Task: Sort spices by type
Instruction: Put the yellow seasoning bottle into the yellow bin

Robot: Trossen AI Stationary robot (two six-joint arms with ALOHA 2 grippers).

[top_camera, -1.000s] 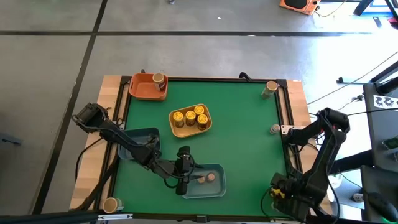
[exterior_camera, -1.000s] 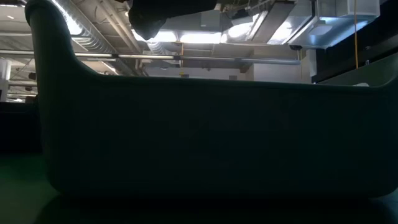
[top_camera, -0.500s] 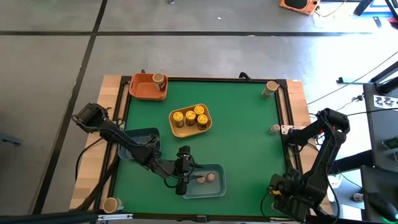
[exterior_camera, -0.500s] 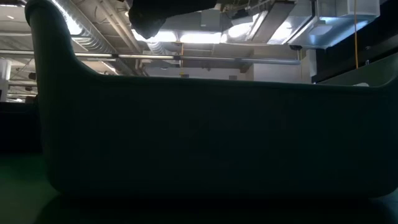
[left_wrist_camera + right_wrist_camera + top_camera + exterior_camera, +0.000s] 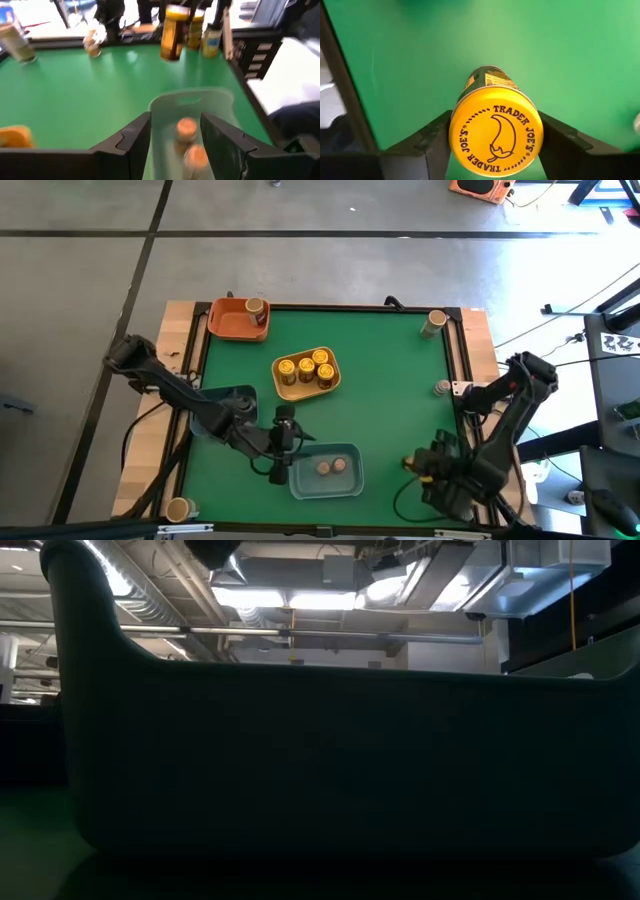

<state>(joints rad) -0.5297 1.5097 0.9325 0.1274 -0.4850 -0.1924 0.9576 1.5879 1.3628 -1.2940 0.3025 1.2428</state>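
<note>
My right gripper [image 5: 495, 142] is shut on a yellow-lidded spice jar [image 5: 408, 463] above the green mat, right of the near blue tray [image 5: 352, 485]. In that tray stand two tan-lidded jars [image 5: 323, 468] [image 5: 340, 465]. My left gripper [image 5: 283, 432] is open beside the tray's left end; its wrist view shows the same jars [image 5: 186, 127] beyond the fingers. The yellow tray [image 5: 337, 381] holds several yellow-lidded jars. The orange tray [image 5: 225, 322] holds a tan-lidded jar [image 5: 256, 308]. My right gripper pinches the yellow-lidded jar by its side wall just below the lid [image 5: 495, 132], one finger [image 5: 430, 142] on each side. The lid faces the wrist camera, so the fingers run along the jar. In the left wrist view the jar [image 5: 172, 32] hangs clear of the mat.
A second blue tray [image 5: 222, 395] lies under the left arm. Loose jars stand at the far right corner [image 5: 434, 322], the right edge [image 5: 442, 388] and the near left corner [image 5: 178, 508]. The near blue tray's wall [image 5: 320, 760] fills the low view. Open mat lies between the trays and the right edge.
My left gripper has drawn back from over the near blue tray's left end, up and toward the table's left and far side; both tan-lidded jars stay in the tray. My right arm has risen and shifted a little toward the table's left, its gripper now shut on the yellow-lidded jar.
</note>
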